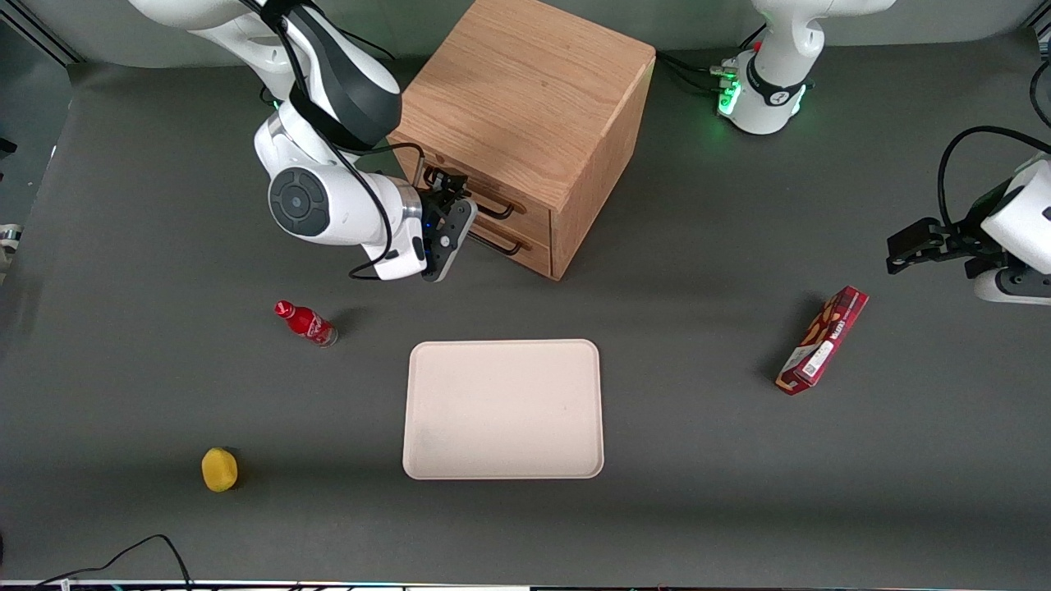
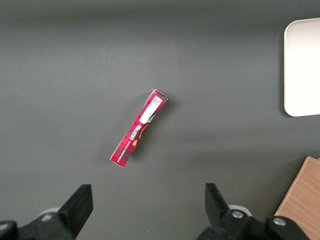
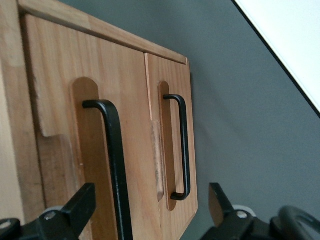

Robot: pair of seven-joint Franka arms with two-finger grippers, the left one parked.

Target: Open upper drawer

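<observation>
Covering the whole work surface, a dark grey matte table [image 1: 698, 509] was recorded, its top smooth and even. A boxy cabinet [image 1: 525, 98] of light oak with visible grain was noted at the part of the table farthest from the front camera. Nearer the camera, a flat cream tray [image 1: 502, 409] with rounded corners was observed. A small red bottle [image 1: 305, 322] and a yellow rounded object [image 1: 219, 469] were logged toward the working arm's end; a long red snack box [image 1: 823, 340] lay toward the parked arm's end.

The upper drawer [image 3: 75, 130] was seen shut, flush in the cabinet's front above the matching lower drawer [image 3: 172, 145], each carrying a thin black bar handle over a routed oval recess. The gripper [image 3: 152, 210] was found just in front of the upper drawer's handle [image 3: 112, 165], fingers spread apart, with the bar between them and nothing clamped.
</observation>
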